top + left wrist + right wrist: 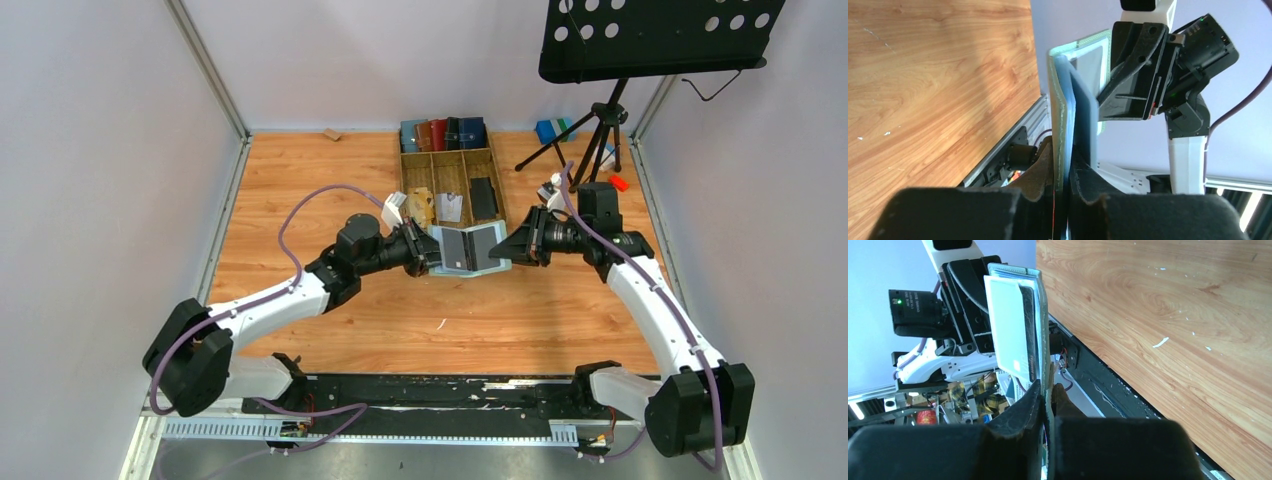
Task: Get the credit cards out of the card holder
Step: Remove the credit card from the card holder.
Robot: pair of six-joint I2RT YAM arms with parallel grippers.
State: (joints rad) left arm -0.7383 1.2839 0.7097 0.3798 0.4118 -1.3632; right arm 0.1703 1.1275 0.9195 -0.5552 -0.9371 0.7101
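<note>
The card holder (489, 244) is stretched open between our two grippers. Its long axis runs straight from one pair of fingertips to the other, and its inner face is turned up toward the top camera. Its lower edge does not touch the table (300, 200).

At the left end, our left gripper (428, 252) is starting to open on the outer edge of the left flap. From that wrist the green leather shows edge-on, rising straight out from between the pads. Just past those fingertips a grey card (1008, 330) sits against the left flap. Its long side lies across the holder's axis, and its far edge stands a little off the leather.

The right flap carries on toward our right gripper (512, 248), which pinches that flap's outer edge, pads tight on the green rim. The two grippers point at each other along the holder. Beyond both sets of fingertips, away from the bases, lies a wooden tray (404, 185).
</note>
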